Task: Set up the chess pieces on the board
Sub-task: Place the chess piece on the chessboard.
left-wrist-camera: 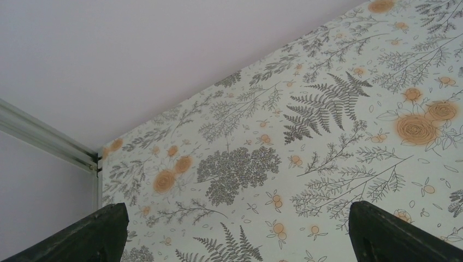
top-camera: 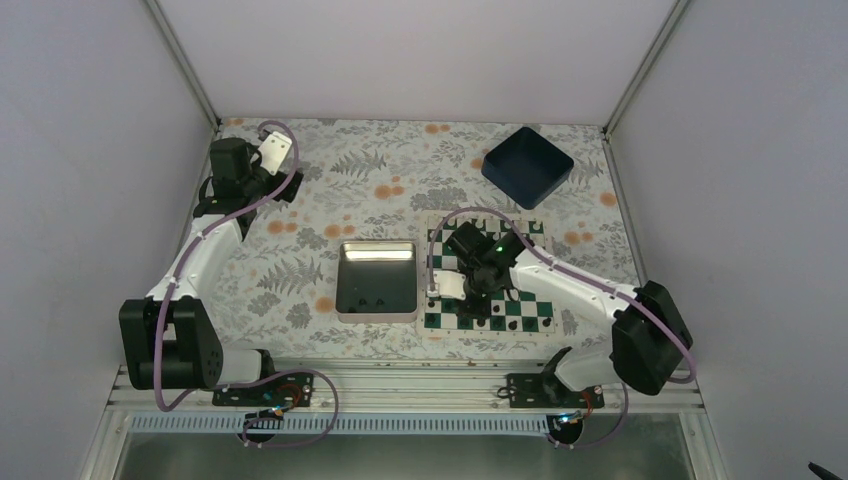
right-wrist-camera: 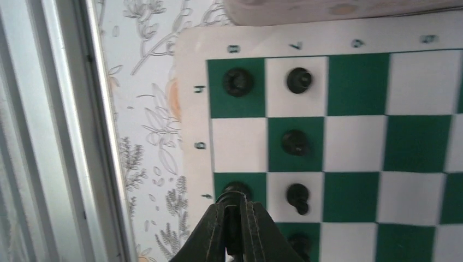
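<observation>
Top view: my left end effector point(top-camera: 280, 146) is out over the far left corner of the table point(top-camera: 300, 205), well apart from everything. My right end effector point(top-camera: 436, 296) is down over the near left part of the board point(top-camera: 520, 308), which lies at the table's near edge right of middle, just beside a silver tin point(top-camera: 377, 281). A blue bin point(top-camera: 527, 166) sits toward the far right. Left wrist view: both fingers point(left-wrist-camera: 82, 237) are spread wide with nothing between them, only floral cover below. Right wrist view: the fingers point(right-wrist-camera: 218, 234) are pressed together, tips at a black piece point(right-wrist-camera: 236, 190) on a green square in the board's edge column; can't tell if it's pinched. More chess pieces point(right-wrist-camera: 295, 142) stand upright, one per square, in the two columns nearest that edge.
</observation>
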Controlling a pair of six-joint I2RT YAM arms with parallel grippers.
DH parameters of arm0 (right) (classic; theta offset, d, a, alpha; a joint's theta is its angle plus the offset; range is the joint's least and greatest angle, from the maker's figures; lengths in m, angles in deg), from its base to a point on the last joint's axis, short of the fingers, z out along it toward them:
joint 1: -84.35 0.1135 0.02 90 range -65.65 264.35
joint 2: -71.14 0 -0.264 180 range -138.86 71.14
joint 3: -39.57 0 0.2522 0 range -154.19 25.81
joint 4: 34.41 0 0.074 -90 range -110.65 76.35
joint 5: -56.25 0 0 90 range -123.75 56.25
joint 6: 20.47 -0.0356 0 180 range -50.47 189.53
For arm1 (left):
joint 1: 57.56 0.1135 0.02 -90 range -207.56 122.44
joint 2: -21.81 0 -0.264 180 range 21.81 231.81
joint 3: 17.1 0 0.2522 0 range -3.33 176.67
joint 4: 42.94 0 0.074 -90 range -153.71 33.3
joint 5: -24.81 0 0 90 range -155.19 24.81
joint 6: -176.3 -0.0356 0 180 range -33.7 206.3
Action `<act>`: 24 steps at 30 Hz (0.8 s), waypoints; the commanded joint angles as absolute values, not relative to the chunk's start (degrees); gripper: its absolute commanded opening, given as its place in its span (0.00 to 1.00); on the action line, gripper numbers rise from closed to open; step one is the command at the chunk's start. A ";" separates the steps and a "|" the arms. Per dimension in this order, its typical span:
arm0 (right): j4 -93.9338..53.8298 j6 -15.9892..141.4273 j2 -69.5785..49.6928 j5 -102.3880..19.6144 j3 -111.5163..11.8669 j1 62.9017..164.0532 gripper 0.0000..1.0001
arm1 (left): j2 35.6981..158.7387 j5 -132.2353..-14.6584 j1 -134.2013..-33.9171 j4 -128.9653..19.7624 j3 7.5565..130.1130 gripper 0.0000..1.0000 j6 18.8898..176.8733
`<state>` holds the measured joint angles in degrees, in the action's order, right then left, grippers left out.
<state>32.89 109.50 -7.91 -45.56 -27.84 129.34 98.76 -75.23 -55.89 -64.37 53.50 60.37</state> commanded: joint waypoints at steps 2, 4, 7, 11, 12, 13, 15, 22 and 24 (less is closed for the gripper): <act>29.32 109.10 -9.94 -50.86 -25.52 131.59 0.08 | 98.97 -74.71 -55.71 -64.00 53.97 1.00 60.48; 28.17 109.44 -11.00 -50.56 -25.16 131.89 0.08 | 99.14 -74.44 -55.76 -63.98 54.01 1.00 60.47; 26.27 109.82 -12.52 -50.05 -24.74 132.15 0.08 | 99.25 -74.48 -55.71 -63.96 54.05 1.00 60.49; 24.42 110.13 -14.65 -48.67 -24.53 132.16 0.08 | 99.27 -74.47 -55.71 -64.11 54.16 1.00 60.47; 23.91 110.14 -15.00 -48.21 -24.38 132.16 0.08 | 99.29 -74.43 -55.71 -64.09 54.11 1.00 60.48; 23.37 110.20 -15.19 -47.96 -24.18 132.12 0.08 | 99.28 -74.50 -55.70 -64.02 54.14 1.00 60.46; 22.31 110.16 -15.58 -47.38 -23.98 132.12 0.08 | 99.54 -74.54 -55.71 -64.00 54.15 1.00 60.51; 21.15 110.16 -16.98 -47.66 -23.76 132.15 0.08 | 99.87 -74.79 -55.74 -64.13 54.31 1.00 60.38; 21.39 110.16 -17.34 -47.74 -23.85 132.16 0.08 | 100.01 -74.80 -55.71 -64.15 54.29 1.00 60.37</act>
<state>22.57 109.94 -16.45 -47.59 -24.23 131.66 99.37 -74.68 -55.89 -64.56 53.50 60.35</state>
